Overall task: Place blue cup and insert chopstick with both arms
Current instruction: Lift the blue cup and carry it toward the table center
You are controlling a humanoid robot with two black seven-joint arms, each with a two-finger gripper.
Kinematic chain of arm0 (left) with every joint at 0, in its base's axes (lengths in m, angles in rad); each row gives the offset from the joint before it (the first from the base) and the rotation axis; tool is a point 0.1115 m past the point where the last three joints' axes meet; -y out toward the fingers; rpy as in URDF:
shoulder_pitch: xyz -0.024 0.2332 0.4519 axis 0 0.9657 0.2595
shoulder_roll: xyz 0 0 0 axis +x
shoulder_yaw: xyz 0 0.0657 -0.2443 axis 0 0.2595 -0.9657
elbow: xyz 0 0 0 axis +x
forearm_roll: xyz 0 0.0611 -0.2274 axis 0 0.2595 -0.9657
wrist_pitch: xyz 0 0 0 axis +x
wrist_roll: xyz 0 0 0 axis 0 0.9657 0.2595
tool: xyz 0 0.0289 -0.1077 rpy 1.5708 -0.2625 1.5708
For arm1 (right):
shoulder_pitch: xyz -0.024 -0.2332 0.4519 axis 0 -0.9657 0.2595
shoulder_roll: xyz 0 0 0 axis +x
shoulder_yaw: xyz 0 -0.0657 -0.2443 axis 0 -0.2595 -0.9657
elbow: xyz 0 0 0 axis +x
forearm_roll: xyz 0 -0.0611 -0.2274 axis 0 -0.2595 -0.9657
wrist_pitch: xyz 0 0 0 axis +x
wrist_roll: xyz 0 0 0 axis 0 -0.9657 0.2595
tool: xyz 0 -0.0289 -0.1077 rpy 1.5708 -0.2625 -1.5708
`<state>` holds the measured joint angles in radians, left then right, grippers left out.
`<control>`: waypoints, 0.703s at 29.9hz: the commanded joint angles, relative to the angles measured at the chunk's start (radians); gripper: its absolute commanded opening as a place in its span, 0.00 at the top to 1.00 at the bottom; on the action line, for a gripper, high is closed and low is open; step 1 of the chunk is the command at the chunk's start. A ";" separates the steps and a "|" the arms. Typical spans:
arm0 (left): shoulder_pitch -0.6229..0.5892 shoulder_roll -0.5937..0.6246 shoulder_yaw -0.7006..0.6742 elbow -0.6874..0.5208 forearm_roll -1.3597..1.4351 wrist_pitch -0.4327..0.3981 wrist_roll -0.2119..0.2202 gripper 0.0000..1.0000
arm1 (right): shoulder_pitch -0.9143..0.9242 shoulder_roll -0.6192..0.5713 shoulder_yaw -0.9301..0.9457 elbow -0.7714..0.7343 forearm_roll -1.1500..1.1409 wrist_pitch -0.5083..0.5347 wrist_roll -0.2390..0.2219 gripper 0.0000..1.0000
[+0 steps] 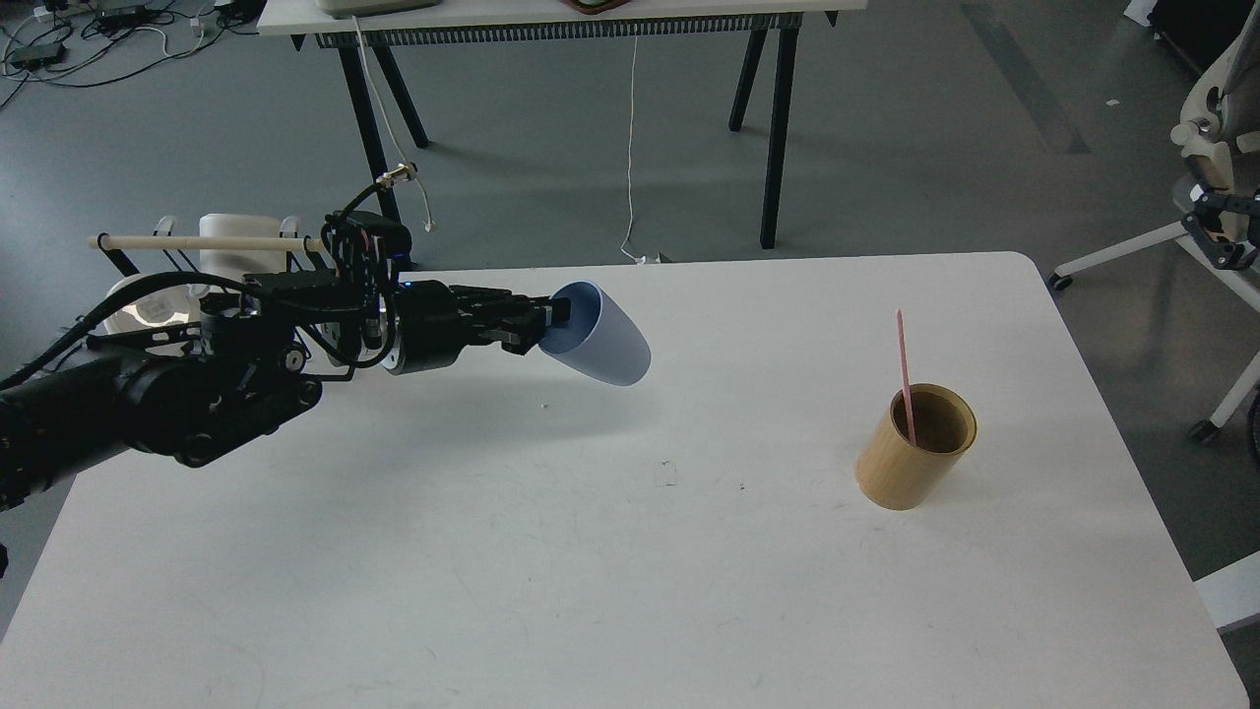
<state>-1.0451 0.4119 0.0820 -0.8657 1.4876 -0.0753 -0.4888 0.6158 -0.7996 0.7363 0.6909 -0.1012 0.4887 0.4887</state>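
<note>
My left gripper (551, 320) is shut on the rim of the blue cup (602, 340). It holds the cup tilted, mouth toward the arm, above the middle-left of the white table (591, 591). The pink chopstick (903, 374) stands leaning in a tan bamboo-look cup (911, 458) on the right side of the table. Of my right arm only a small black part (1224, 228) shows at the right edge, off the table; its fingers cannot be told apart.
A black wire rack with a beige wooden rod (197, 241) and white dishes stands at the table's back left, partly behind my left arm. A white chair (1209, 138) stands off the right side. A second table's legs (778, 128) are beyond.
</note>
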 commanded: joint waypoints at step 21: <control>-0.033 -0.160 0.157 0.192 0.230 0.049 0.000 0.98 | -0.038 0.005 -0.005 -0.068 -0.002 0.000 0.000 0.02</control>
<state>-1.0798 0.2330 0.2390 -0.6683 1.7115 -0.0261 -0.4888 0.5851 -0.7960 0.7305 0.6233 -0.1026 0.4887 0.4887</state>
